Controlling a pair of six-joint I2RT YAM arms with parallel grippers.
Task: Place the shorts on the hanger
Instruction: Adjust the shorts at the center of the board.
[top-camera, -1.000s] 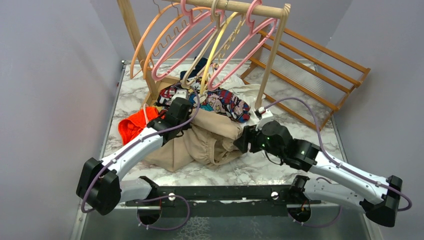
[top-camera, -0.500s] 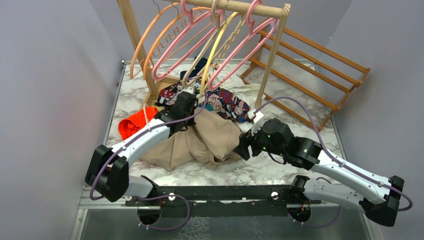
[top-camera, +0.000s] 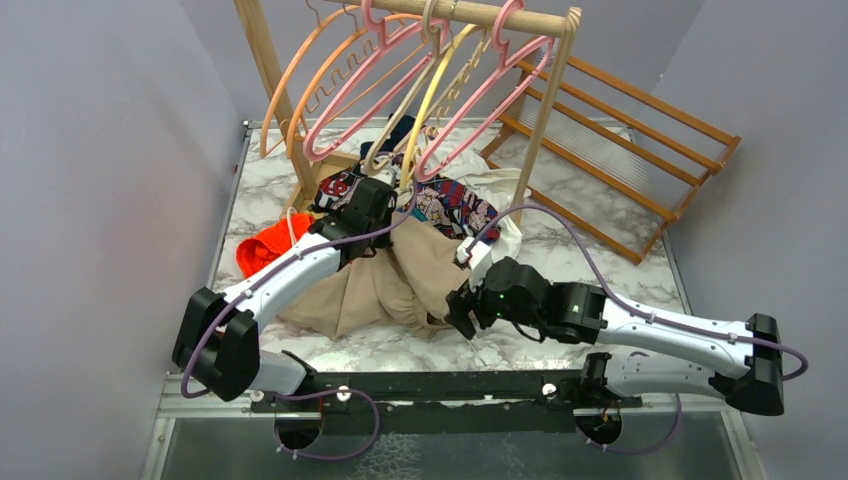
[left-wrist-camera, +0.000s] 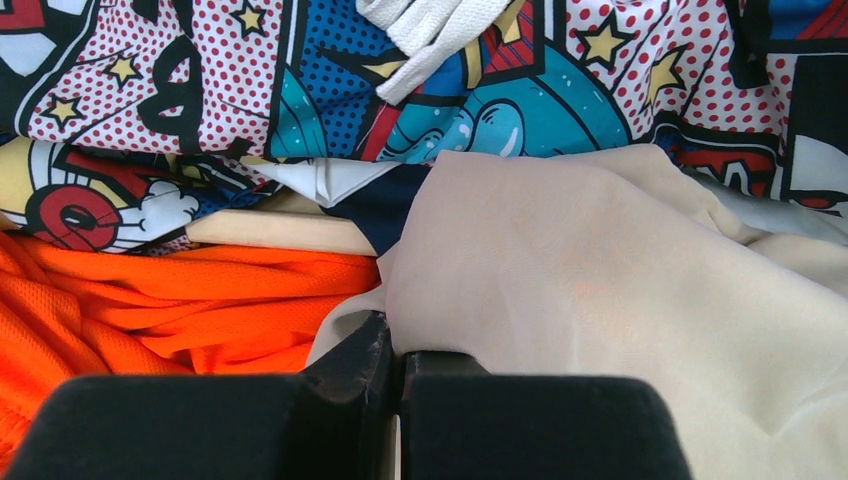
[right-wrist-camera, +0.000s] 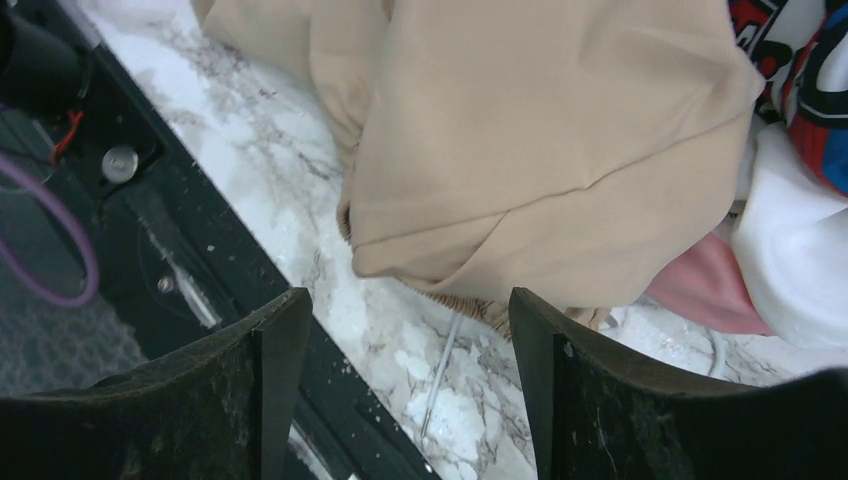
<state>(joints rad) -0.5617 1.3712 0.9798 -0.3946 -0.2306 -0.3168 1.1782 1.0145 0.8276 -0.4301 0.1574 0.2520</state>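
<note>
1. My left claw (left-wrist-camera: 393, 345) is clenched on a fold of the tan shorts (left-wrist-camera: 620, 300), heaped on the table (top-camera: 560, 240); right claw (right-wrist-camera: 405, 300) released, empty.
2. Pink hanger (top-camera: 520, 70) hangs bare on the wooden rail (top-camera: 480, 14); I judge hanging not yet begun.

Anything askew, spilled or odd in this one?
The slatted rack leans askew at back right. The shorts are bunched in a heap with other clothes, one fold pinched in the left gripper. No damage visible.
</note>
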